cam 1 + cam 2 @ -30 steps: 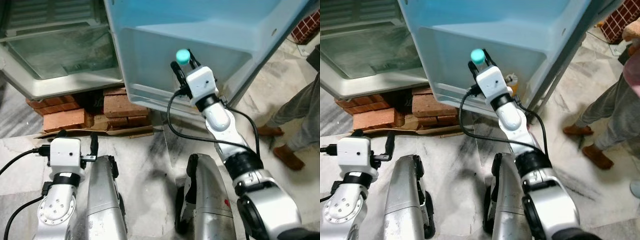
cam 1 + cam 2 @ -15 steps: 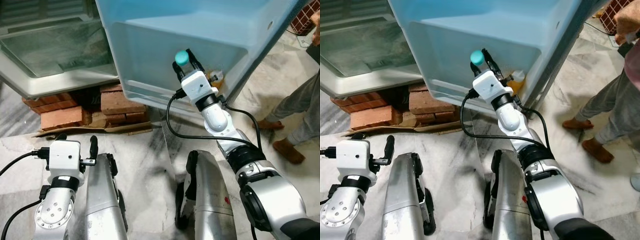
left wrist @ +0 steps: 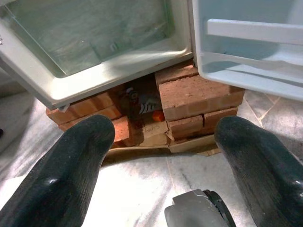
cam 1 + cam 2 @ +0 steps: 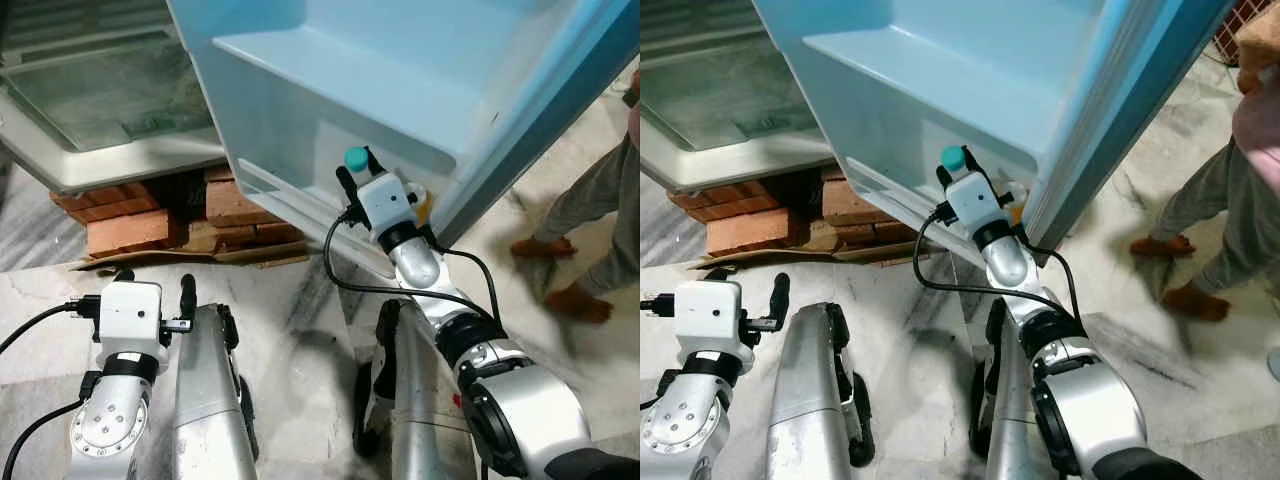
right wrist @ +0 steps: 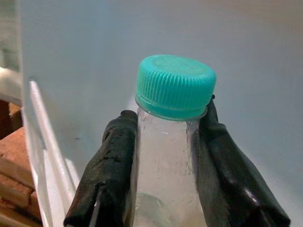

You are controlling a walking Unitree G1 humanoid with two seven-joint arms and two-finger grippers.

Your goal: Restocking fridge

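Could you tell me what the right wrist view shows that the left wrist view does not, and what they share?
Right wrist view: the right gripper shut on a clear bottle below its teal cap, close to the door's pale inner wall.

Left wrist view: the left gripper open, above the marble floor, looking at the fridge's glass shelf.

Both: the fridge door with its rail, and the bricks under the fridge.

right gripper (image 4: 356, 172) — lowered with bottle (image 5: 171, 142) | now under the fridge door (image 4: 420, 90) shelf — nearer door wall
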